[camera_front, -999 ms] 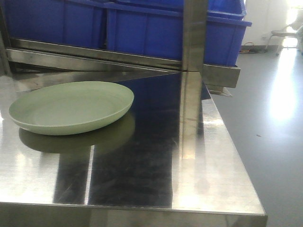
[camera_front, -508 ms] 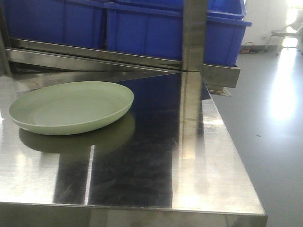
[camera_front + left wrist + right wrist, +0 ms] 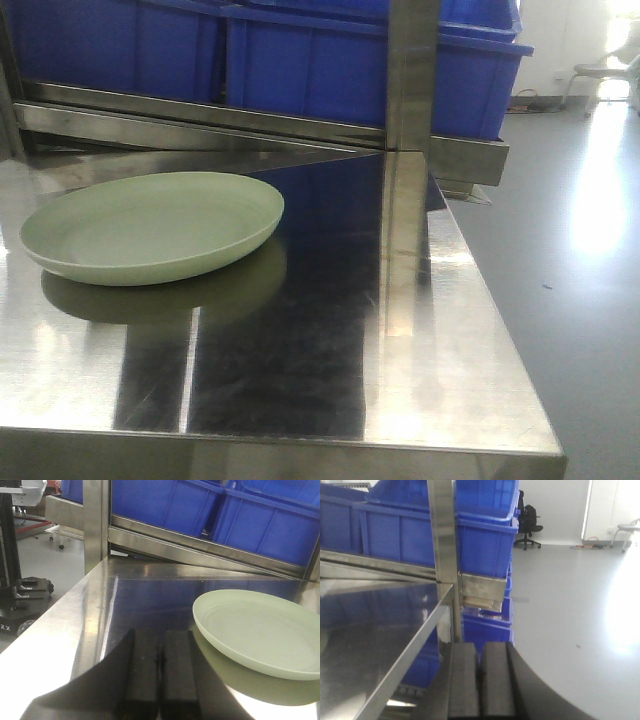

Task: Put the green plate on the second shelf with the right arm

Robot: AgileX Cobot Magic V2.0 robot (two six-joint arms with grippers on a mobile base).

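The right gripper (image 3: 480,652) is seen with its two black fingers pressed together and nothing between them. It is held well short of the steel upright (image 3: 442,535), off the right side edge of the steel surface (image 3: 365,630). This may be judged a standby pose, since the plate is not shown in its wrist view. The left gripper (image 3: 160,647) is likewise pressed shut and empty, kept just above the surface, with the green plate (image 3: 260,630) near it on its right but apart from it. In the front view the plate is laid flat on the left half of the surface, touched by neither gripper. Blue bins (image 3: 300,60) are stacked on the tier behind, so the plate's rim is judged best approached from the open front edge — a grasp not yet begun.
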